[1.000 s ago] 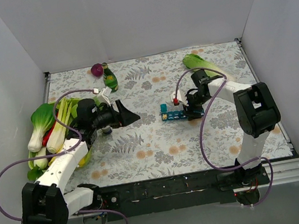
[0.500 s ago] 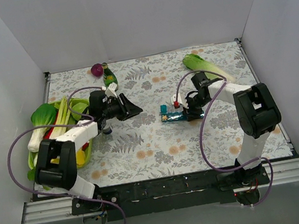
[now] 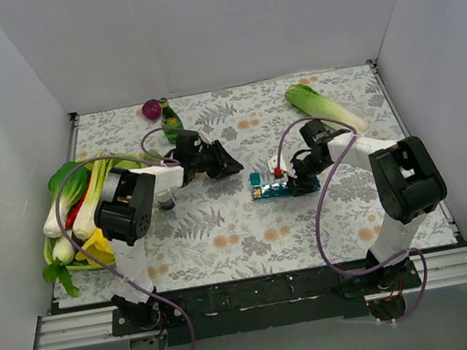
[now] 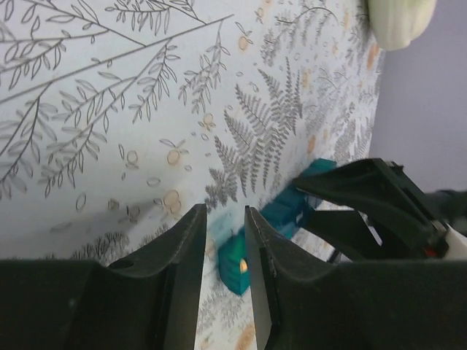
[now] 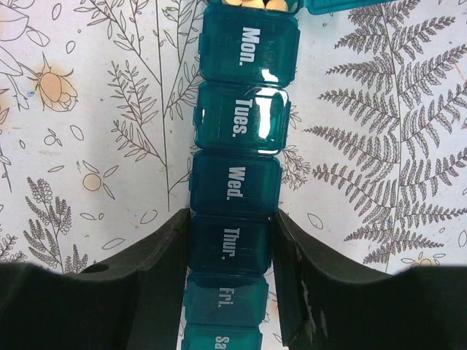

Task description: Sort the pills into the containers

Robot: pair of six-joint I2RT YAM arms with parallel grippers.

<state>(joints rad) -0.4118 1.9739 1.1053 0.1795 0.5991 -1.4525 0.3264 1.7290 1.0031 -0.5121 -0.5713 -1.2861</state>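
Note:
The containers are one teal pill box (image 3: 271, 189) lying mid-table, its lids marked with weekdays (image 5: 237, 117). My right gripper (image 5: 232, 215) is shut on its sides at the "Thur." compartment (image 3: 295, 183). The end compartment beyond "Mon." stands open with yellow pills (image 5: 252, 4) inside. My left gripper (image 3: 233, 167) reaches in from the left, just short of that open end. In the left wrist view its jaws (image 4: 225, 211) stand a narrow gap apart with nothing between them. Past them the pill box (image 4: 232, 255) shows a yellow pill (image 4: 243, 266).
A green bottle (image 3: 172, 124) and a purple ball (image 3: 151, 109) stand at the back left. A leafy green vegetable (image 3: 322, 106) lies at the back right. A basket of vegetables (image 3: 79, 208) fills the left side. White walls enclose the table.
My left arm has swung right from the vegetable basket toward the pill box, and its jaws have narrowed. My right gripper has closed onto the pill box.

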